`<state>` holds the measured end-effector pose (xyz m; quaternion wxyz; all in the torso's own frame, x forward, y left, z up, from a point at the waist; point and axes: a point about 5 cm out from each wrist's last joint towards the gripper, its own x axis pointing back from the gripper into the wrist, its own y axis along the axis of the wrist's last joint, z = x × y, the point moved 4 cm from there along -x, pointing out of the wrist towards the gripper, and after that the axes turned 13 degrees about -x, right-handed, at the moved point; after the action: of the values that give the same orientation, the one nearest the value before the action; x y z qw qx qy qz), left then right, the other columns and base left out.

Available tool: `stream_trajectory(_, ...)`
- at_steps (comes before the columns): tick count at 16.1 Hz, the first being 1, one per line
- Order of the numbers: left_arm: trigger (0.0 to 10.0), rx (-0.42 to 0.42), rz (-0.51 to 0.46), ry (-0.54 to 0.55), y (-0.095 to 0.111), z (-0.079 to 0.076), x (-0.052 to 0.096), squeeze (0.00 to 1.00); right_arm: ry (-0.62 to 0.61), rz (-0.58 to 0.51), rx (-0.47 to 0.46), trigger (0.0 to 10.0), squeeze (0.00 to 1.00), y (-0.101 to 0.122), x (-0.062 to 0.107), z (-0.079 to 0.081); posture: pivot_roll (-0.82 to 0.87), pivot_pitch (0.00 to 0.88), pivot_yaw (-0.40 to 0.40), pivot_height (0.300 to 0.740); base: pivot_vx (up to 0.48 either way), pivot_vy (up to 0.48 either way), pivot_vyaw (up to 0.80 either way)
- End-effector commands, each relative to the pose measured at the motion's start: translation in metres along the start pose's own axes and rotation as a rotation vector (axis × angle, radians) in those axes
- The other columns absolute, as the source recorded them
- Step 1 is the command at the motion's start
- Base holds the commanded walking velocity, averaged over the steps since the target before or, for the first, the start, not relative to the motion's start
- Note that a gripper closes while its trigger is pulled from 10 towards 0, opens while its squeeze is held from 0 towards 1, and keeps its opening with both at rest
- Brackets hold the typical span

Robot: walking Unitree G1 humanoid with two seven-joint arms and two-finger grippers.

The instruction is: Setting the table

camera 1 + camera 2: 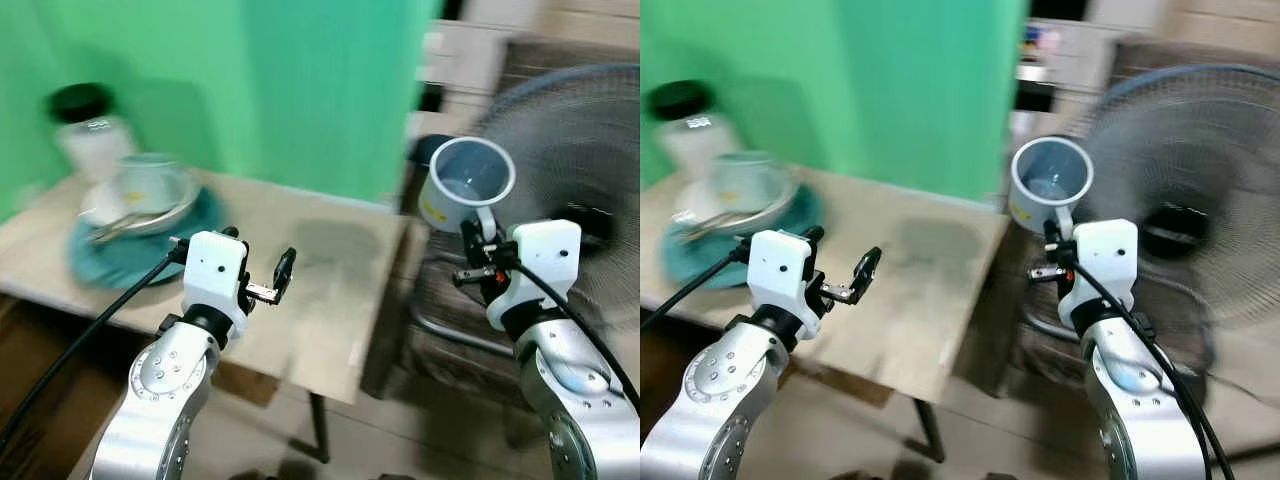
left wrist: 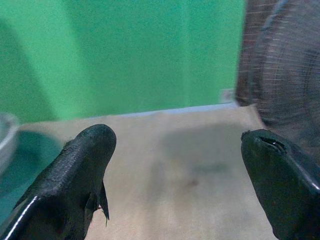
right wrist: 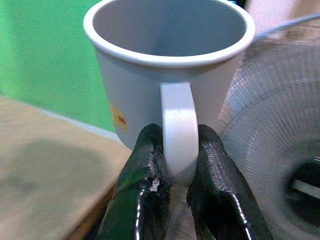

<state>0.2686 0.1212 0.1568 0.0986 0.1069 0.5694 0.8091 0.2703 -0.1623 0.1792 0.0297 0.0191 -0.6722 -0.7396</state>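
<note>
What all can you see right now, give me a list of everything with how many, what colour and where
table: one, light wood, in front of the robot
placemat: one, teal, round, far left of the table
bowl: one, pale, on the placemat; blurred
jar: one, whitish with black lid, behind the bowl
wall: green, behind the table
fan: one, dark wire grille, right of the table
mug: one, pale blue-grey, held in the air off the table's right edge
left gripper: black fingers, open, over the table
right gripper: black fingers, shut on the mug's handle
</note>
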Motion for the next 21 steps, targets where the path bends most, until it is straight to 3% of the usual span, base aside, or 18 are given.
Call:
stream_trajectory(1,10.0,-0.020,-0.001,0.020,0.002,0.004,0.002,0.00,-0.025,0.003,-0.004,10.0,0.00,0.000,-0.003,-0.001,0.00,0.000,0.025,0.740,0.000,0.000,-0.80)
stream_trajectory(11,10.0,0.009,-0.010,-0.018,0.002,0.001,0.002,0.00,-0.042,0.085,0.001,10.0,0.00,-0.013,0.000,-0.001,-0.01,0.000,0.037,0.740,0.000,0.000,-0.80)
stream_trajectory(21,10.0,0.025,0.008,0.067,-0.002,0.016,-0.002,0.00,-0.034,0.098,0.021,10.0,0.00,-0.009,-0.005,0.001,-0.01,0.000,0.022,0.740,0.000,0.000,-0.80)
